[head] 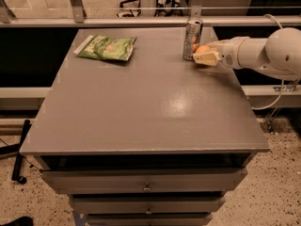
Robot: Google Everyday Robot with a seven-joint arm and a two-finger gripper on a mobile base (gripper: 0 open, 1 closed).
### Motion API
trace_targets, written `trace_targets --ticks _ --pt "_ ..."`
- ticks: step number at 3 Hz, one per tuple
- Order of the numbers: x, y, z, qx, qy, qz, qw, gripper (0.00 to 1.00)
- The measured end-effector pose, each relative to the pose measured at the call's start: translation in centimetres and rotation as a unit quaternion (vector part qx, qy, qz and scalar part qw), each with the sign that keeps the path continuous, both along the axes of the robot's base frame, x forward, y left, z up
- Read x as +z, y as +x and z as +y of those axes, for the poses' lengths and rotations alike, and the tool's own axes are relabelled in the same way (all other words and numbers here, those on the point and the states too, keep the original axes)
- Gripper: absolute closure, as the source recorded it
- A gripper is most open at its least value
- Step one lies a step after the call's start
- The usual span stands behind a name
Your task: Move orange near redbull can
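Note:
The redbull can (192,38) stands upright near the far right edge of the grey table (141,98). The orange (202,49) sits just right of the can, close to touching it, and is partly hidden between my gripper's cream fingers. My gripper (202,54) reaches in from the right on the white arm (258,53), at table height beside the can, and is opening around the orange.
A flat green snack bag (107,47) lies at the table's far left. Drawers (146,187) sit under the table's front edge. A rail and dark gap run behind the table.

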State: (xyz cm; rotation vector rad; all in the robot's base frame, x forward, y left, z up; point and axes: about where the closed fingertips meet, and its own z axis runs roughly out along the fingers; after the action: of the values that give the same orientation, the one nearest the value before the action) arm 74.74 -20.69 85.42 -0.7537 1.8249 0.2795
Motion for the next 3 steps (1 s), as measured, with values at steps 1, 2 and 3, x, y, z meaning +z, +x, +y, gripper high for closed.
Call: trace_targets --ticks 1,2,3 --pt "-0.24 0.35 0.44 0.005 0.000 0.006 1.0000 0.36" --pt "-0.44 0.44 0.84 0.010 0.000 0.012 0.9999 0.12" --pt "-0.55 0.35 1.01 0.012 0.000 0.016 0.9998 0.00"
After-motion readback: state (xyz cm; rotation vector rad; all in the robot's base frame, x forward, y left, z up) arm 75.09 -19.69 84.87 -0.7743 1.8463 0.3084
